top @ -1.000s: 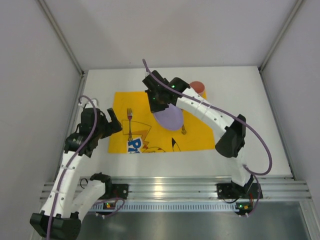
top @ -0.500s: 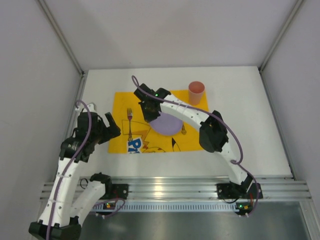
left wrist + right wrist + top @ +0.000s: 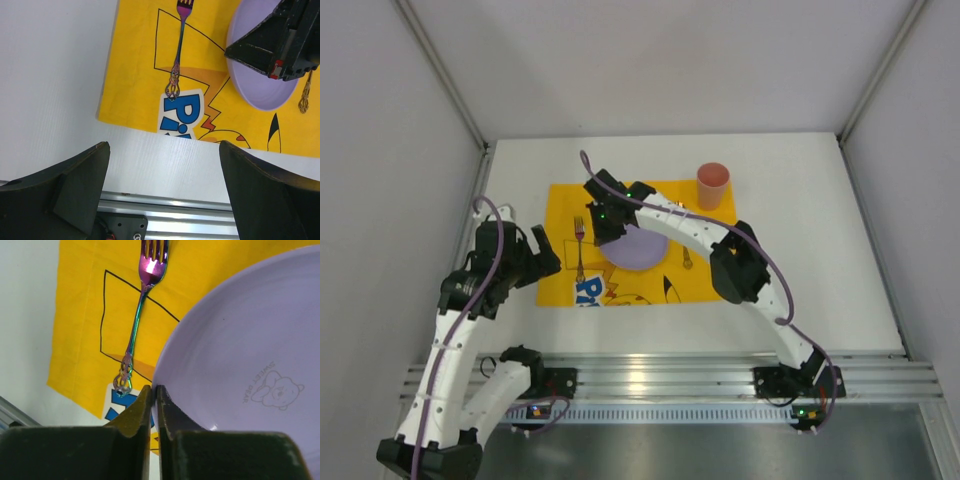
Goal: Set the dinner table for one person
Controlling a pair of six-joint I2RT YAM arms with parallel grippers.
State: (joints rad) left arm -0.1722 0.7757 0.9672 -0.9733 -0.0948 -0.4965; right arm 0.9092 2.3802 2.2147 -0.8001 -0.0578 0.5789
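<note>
Pinching plate rim, likely on placemat | right claw | left claw wide

Placemat lies flat on the dinner table, left of centre, nearer the left edge than the right. Plate sits on it, about mid-mat. Fork is on the mat just left of the plate, tines toward the far edge. Second utensil is just right of the plate, partly hidden. Cup stands at the mat's far right corner.
</note>
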